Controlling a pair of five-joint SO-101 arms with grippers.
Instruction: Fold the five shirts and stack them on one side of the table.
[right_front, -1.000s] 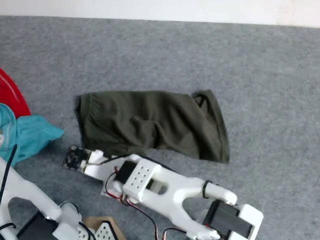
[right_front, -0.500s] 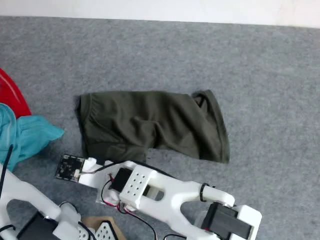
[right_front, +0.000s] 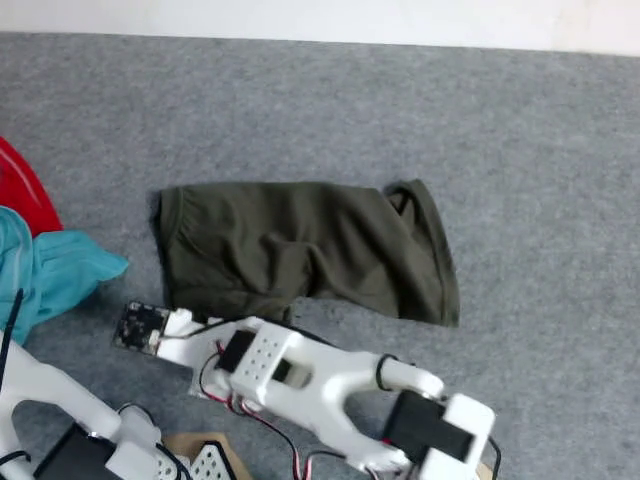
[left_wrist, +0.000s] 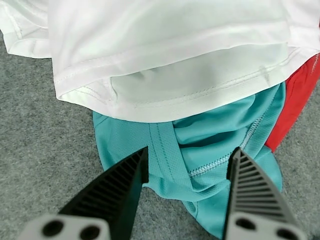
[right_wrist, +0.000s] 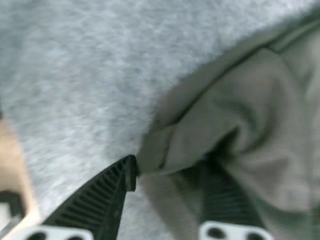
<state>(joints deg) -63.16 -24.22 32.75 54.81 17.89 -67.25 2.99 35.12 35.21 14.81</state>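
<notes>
We see the olive shirt (right_front: 300, 250) lying loosely flattened at the centre of the grey counter (right_front: 500, 120). Its long side runs from 9 to 3 o'clock, and there are wrinkles through its middle. The teal shirt (right_front: 60, 265) sits bunched at the counter's 9 o'clock edge, with the red shirt (right_front: 15, 195) touching it on the 10 o'clock side. Both are well apart from the olive one.

The right arm (right_front: 300, 375) stretches low across the counter from 5 o'clock toward 8 o'clock, and its wrist ends just beside the olive shirt's 7 o'clock corner. In its wrist view, the right gripper (right_wrist: 172, 172) is closing, with its jaws partly apart. A folded bit of the olive hem lies between them, touching the tip of the bare ribbed finger (right_wrist: 112, 195). The cloth partly shades the other finger, and we cannot tell whether it lies over or under the fabric.

The left arm (right_front: 50, 400) stands at 7 o'clock. In its wrist view, the left gripper (left_wrist: 190, 155) is released, with its jaws wide apart above the teal shirt and gripping nothing. There the white shirt (left_wrist: 165, 45) lies on top of the teal one, and the red shirt peeks out beside both.
</notes>
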